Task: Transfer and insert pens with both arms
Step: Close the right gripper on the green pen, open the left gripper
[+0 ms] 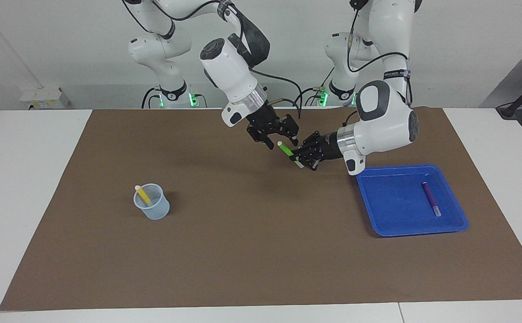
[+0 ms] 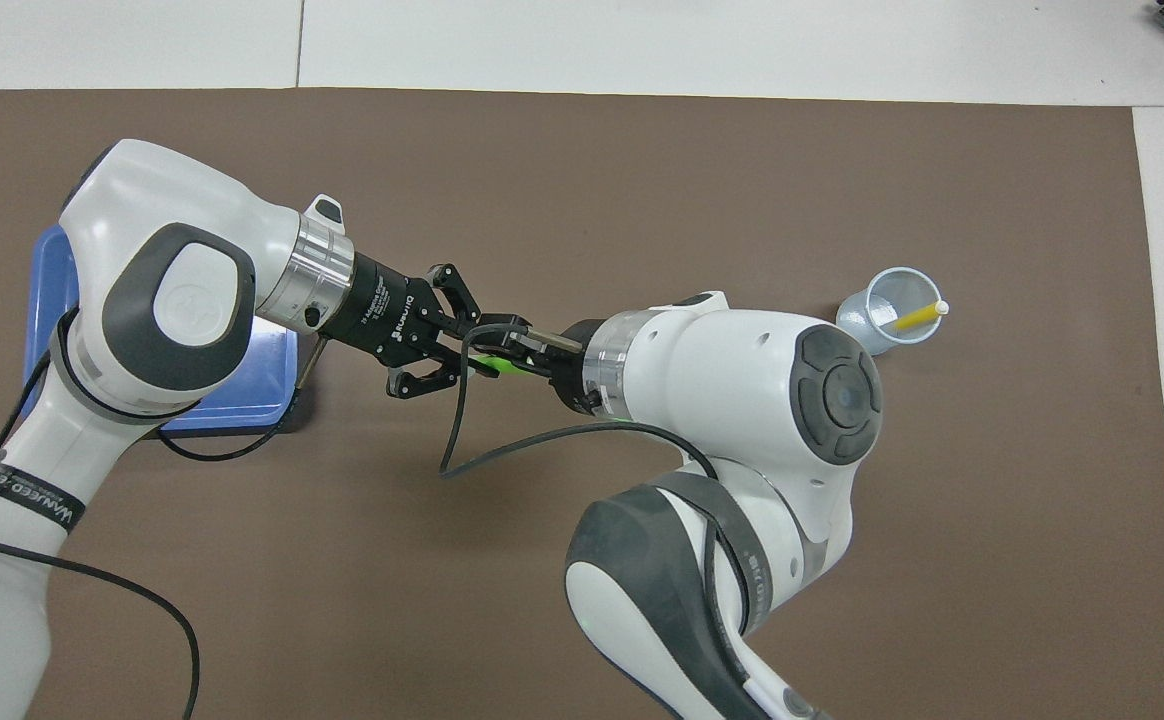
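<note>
Green pen (image 1: 289, 153): held up in the air over the brown mat (image 1: 261, 251), about midway between the two arms, whitish tip pointing at the right arm
Left pincer (image 1: 302, 158): clamped on the lower end of the green pen, leaving the tip end free, which I judge is meant for the other arm to take
Right pincer (image 1: 281, 142): over the middle of the mat with its fingers either side of the pen's free tip; whether they press on it yet I cannot tell
Step in hand: looks like the hand-over from left arm to right
Cup (image 1: 152, 207): on the mat toward the right arm's end, hence the pass
Yellow pen (image 1: 142, 194): stands leaning in the cup
Purple pen (image 1: 431, 198): lies in the blue tray (image 1: 377, 211) toward the left arm's end of the worktop, not yet moved
</note>
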Controlling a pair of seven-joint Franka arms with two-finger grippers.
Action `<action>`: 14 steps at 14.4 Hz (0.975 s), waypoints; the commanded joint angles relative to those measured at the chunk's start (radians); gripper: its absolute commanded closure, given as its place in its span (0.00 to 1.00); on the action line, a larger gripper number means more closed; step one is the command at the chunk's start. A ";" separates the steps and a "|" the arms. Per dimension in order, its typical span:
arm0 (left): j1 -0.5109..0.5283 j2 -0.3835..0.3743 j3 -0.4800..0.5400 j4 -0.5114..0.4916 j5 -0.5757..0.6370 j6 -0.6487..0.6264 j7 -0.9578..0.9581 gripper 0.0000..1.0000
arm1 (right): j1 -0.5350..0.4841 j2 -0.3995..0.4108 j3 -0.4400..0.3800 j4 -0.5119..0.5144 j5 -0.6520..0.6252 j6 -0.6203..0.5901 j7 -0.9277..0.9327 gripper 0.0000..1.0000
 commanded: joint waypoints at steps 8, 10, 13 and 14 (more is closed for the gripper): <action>-0.033 -0.029 0.013 -0.030 -0.026 0.031 -0.029 1.00 | -0.012 0.001 -0.001 -0.001 0.021 -0.019 -0.011 0.56; -0.033 -0.030 0.015 -0.030 -0.026 0.031 -0.029 1.00 | -0.021 -0.007 -0.001 0.001 0.020 -0.042 -0.013 0.58; -0.033 -0.029 0.015 -0.032 -0.024 0.033 -0.029 1.00 | -0.031 -0.011 -0.001 0.005 0.020 -0.054 -0.014 0.62; -0.033 -0.029 0.015 -0.032 -0.023 0.031 -0.029 1.00 | -0.031 -0.011 -0.001 0.006 0.020 -0.054 -0.014 0.66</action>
